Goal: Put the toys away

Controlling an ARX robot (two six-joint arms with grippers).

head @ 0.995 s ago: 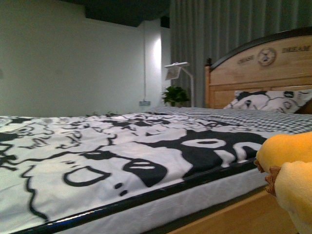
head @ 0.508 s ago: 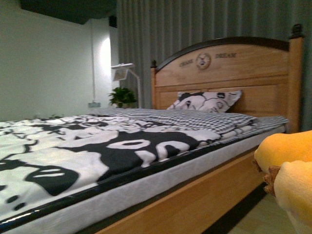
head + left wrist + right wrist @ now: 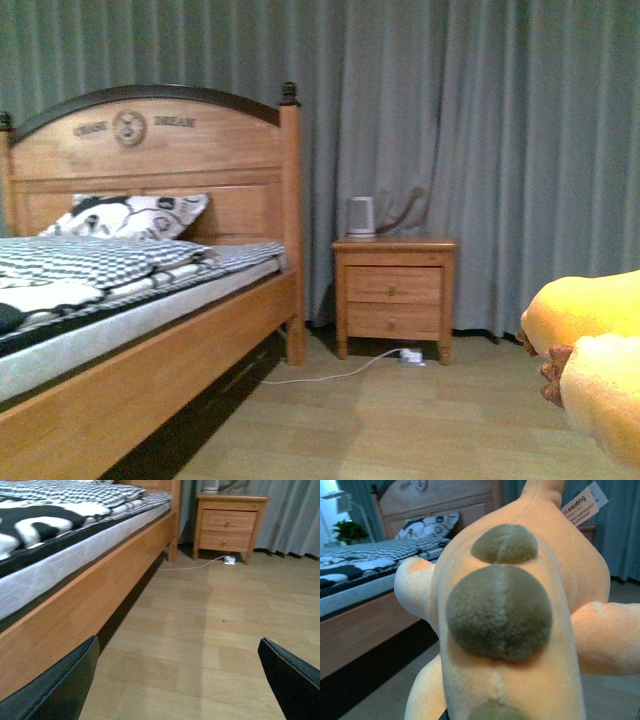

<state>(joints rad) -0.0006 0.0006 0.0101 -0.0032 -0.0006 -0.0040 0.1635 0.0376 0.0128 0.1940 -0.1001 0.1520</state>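
1. Plush animal (image 3: 510, 605) hangs aloft close before the right wrist, hiding the right gripper; its grip cannot be told.
2. Left gripper (image 3: 177, 640) hovers low over wooden floor (image 3: 200, 630), fingers (image 3: 60, 690) spread wide, bed (image 3: 75, 595) just beside one.

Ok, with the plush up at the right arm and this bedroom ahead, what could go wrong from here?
1. The orange-yellow plush animal with olive spots fills the right wrist view and hides the jaws, so a slipping grip would go unseen.
2. It covers the front view's right edge, a blind side for turns.
3. A white cable lies on the wooden floor beside the two-drawer wooden nightstand; driving there might snag it.
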